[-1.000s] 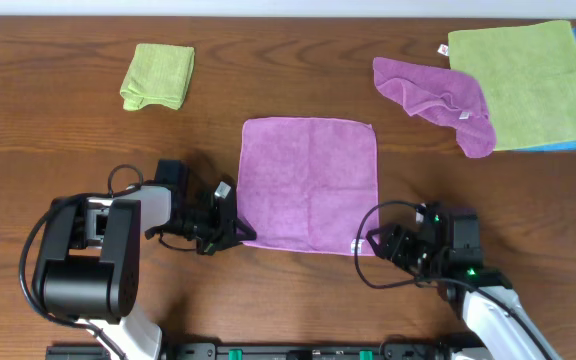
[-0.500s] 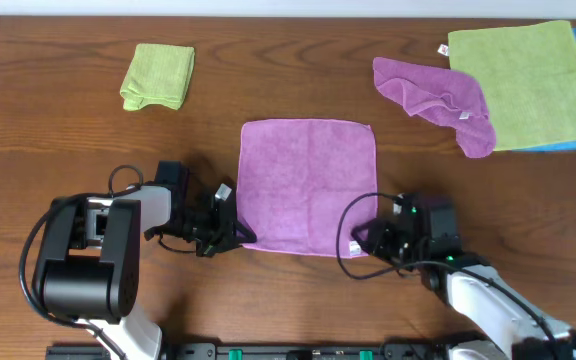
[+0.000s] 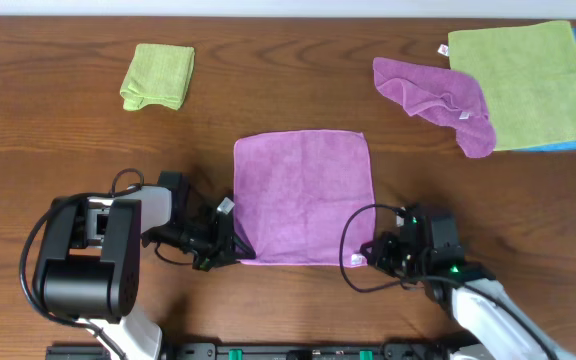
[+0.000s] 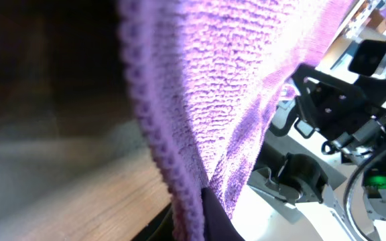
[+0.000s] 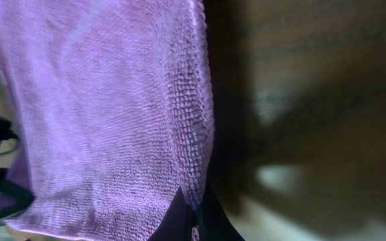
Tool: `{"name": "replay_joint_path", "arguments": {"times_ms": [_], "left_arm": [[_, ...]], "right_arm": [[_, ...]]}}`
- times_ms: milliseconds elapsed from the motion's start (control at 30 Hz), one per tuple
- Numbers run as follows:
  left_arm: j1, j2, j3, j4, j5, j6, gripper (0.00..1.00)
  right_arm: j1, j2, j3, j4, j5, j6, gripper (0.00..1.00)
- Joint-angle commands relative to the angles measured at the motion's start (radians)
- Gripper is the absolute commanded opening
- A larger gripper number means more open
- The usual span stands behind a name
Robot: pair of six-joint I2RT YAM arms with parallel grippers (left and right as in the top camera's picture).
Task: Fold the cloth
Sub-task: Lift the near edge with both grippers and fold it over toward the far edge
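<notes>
Where the overhead view looks down, the cloth (image 3: 303, 198) lies mid-worktop (image 3: 68, 140). Its near corners are pinched by the left end effector (image 3: 230, 248) and the right end effector (image 3: 366, 255). Bare wood borders its far edge, and the rumpled purple cloth (image 3: 438, 100) lies well apart. From the left wrist, the stitched hem hangs raised, running into pressed fingers (image 4: 210, 221). From the right wrist, the cloth's edge drops into a tight pinch.

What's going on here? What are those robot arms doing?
The robot is starting to fold the lilac cloth. Its left claw pinches the cloth's near left corner, and its right claw pinches the near right corner. That near edge seems lifted a little off the table. The cloth is still spread out, not folded yet.
</notes>
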Motion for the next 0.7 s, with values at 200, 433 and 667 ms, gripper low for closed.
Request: {"name": "replay_joint_path", "arguments": {"times_ms": [200,433,667], "left_arm": [[0.003,-0.024,-0.006,-0.018,0.028,0.059,0.06],[0.003,-0.181,0.043,0.051,-0.036,-0.120,0.06],[0.003,-0.253,0.083,0.211,-0.160,-0.298,0.06]], "right_arm": [[0.019,-0.223,-0.004,-0.053,0.024,0.006,0.02],[0.019,-0.230,0.000,0.047,0.067,0.009,0.01],[0.019,-0.141,0.058,0.105,0.154,-0.038,0.02]]}}
